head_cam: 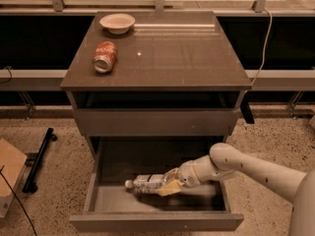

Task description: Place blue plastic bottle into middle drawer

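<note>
The blue plastic bottle is clear and crinkled with a white cap pointing left. It lies on its side inside the open middle drawer, low over its pale grey floor. My gripper reaches into the drawer from the right, and its tan fingers are opening at the bottle's right end. The white arm comes in from the lower right. Whether the bottle rests on the floor or hangs just above it I cannot tell.
A red soda can lies on its side on the brown tabletop, with a white bowl behind it. The upper drawer is shut. A black bar and cardboard lie on the floor at left.
</note>
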### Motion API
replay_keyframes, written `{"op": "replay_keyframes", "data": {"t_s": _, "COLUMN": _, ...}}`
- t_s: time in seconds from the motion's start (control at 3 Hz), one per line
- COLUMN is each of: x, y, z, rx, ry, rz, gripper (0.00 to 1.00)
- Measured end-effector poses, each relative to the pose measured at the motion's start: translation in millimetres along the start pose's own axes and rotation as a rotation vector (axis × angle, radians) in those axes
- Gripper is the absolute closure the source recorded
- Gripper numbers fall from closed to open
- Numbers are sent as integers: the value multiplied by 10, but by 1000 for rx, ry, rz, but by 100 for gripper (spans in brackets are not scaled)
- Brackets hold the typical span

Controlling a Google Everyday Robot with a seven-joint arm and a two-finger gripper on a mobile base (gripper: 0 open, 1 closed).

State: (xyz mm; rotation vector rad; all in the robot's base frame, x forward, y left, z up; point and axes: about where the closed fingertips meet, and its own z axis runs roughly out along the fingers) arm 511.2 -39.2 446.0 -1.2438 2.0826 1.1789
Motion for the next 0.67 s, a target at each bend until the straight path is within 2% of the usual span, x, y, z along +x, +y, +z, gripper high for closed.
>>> {"op": "replay_keyframes", "data": {"t_s": 0.33, "x": 131, "y": -72, "z": 109, "rx": 2, "ry": 2, "rz": 40, "gripper": 4}}
{"op": "replay_keyframes", "data": {"t_s": 0.67, "x": 196, "y": -82, "z": 136, "rx": 25, "ry": -12, "rz": 69, "gripper": 0}}
